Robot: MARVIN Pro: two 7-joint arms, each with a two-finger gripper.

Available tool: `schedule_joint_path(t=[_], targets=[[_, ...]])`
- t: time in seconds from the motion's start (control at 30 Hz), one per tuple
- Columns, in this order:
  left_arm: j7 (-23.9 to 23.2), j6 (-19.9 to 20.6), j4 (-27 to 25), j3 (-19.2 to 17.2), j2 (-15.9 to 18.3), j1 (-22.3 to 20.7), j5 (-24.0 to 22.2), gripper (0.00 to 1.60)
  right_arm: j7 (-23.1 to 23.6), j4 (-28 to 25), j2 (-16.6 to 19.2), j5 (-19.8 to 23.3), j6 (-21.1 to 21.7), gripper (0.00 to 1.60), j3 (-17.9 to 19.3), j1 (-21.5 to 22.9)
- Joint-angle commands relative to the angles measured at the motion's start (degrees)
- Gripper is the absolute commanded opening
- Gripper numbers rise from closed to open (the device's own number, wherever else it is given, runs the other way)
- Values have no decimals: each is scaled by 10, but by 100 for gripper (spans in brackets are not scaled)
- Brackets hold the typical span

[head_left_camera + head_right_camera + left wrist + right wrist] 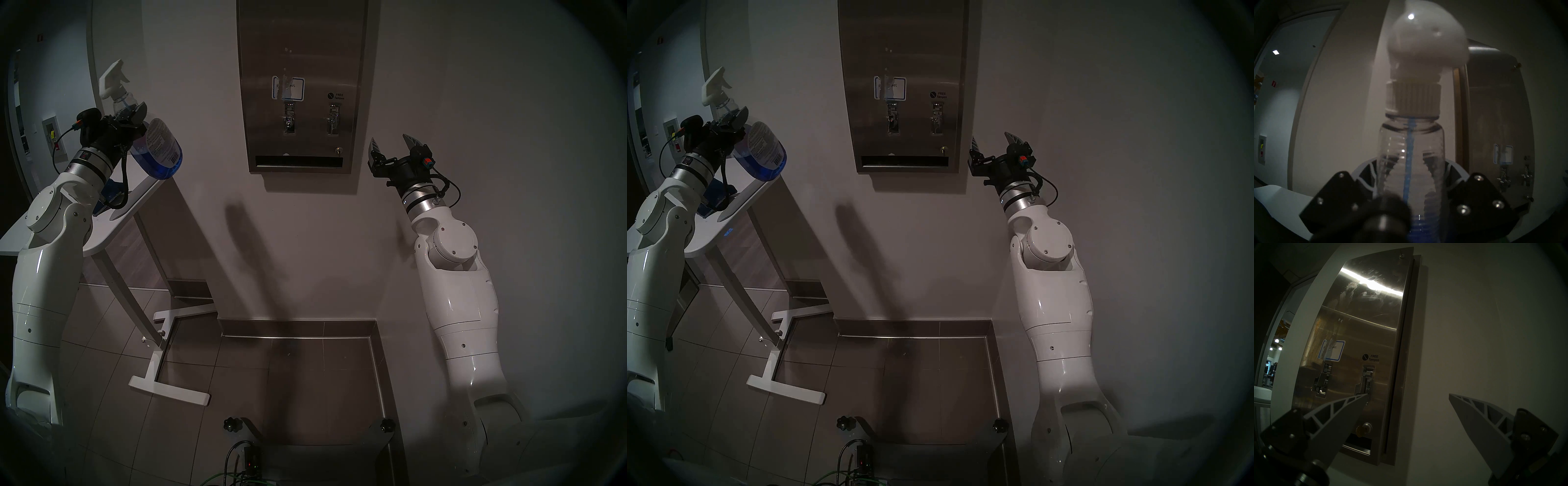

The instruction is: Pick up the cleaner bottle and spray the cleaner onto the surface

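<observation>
Left gripper (130, 115) clamps cleaner bottle (159, 149); right gripper (393, 144) agape.

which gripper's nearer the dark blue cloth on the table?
Left. The left gripper, shut on the spray bottle, is above the cloth on the white table. The right gripper is open, off beyond the steel dispenser.

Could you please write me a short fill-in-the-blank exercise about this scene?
1. The left gripper is shut on the ____ of the cleaner bottle.
2. The liquid in the bottle is ____.
3. The right gripper stands ____ and holds nothing.
4. The steel dispenser panel has ____ levers.

Missing words: neck; blue; open; two
</observation>
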Motion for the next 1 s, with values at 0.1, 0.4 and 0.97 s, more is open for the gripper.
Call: schedule_joint_path(t=[0.1,0.4,0.97], targets=[[-5,44,-84,3,29,-25,6,0,2,-21,-1,1,-5,160,-1,18],[26,97,-118,34,18,-59,14,0,2,-21,-1,1,-5,160,-1,18],[104,136,-170,118,-27,-109,9,0,1,-20,-1,1,-5,160,-1,18]])
